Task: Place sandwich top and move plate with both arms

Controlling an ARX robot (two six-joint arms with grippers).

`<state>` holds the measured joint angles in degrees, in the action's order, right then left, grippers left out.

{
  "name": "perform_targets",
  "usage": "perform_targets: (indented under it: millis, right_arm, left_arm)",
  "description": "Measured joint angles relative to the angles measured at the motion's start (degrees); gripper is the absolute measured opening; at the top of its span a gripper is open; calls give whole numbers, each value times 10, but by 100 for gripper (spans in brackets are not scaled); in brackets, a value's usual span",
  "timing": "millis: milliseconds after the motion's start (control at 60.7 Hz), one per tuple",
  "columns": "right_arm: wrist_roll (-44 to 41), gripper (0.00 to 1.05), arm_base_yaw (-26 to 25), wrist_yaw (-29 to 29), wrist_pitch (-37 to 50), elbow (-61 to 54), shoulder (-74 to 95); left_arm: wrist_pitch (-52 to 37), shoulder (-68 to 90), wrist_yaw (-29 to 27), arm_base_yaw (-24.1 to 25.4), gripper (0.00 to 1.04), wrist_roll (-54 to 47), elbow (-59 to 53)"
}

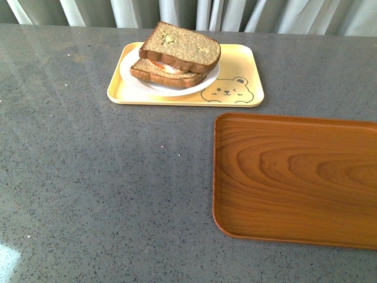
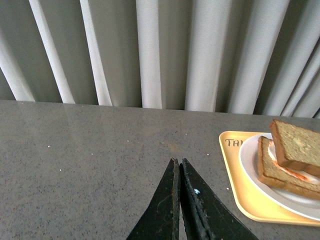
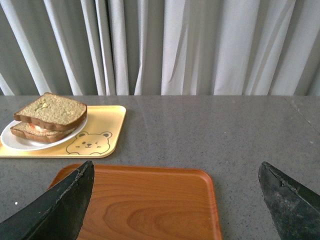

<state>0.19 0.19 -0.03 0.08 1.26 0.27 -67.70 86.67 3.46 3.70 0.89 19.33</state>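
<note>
Grey speckled countertop (image 1: 88, 194) runs back to pale pleated curtains (image 1: 194, 12) at the far edge. Yellow bear tray (image 1: 241, 71) sits far centre, w/ the white plate (image 1: 131, 75) on its left half. On the plate: lower bread slice (image 1: 159, 73) w/ egg white & a bit of orange filling showing at the edge, and the sandwich top (image 1: 179, 46) lying on it, tilted & shifted a little to the right, so the stack isn't square. Bear face print on the tray's near right corner, just beside the plate. Brown wooden tray (image 1: 294, 177) lies near right, apart from the yellow one, w/ a strip of counter between. Neither arm shows in the front view. Left gripper (image 2: 179, 172), in left wrist view: fingers pressed together, tips touching, nothing between, above bare counter left of the yellow tray. Right gripper (image 3: 175, 175), in right wrist view: fingers spread wide, nothing held, over the wooden tray's near part.
</note>
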Motion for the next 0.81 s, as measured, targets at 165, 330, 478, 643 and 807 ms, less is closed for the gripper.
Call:
perform_targets:
  millis: [165, 330, 478, 643, 807]
  right_arm:
    - [0, 96, 0, 0, 0, 0, 0]
    - [0, 96, 0, 0, 0, 0, 0]
    - [0, 96, 0, 0, 0, 0, 0]
    - [0, 96, 0, 0, 0, 0, 0]
    - [0, 96, 0, 0, 0, 0, 0]
  left_arm:
    - [19, -67, -32, -28, 2, -1, -58]
    - [64, -166, -34, -36, 2, -3, -114]
    - [104, -231, -34, -36, 2, -3, -139]
    - [176, -329, -35, -36, 2, -3, -165]
    - [241, -409, -35, -36, 2, -3, -178]
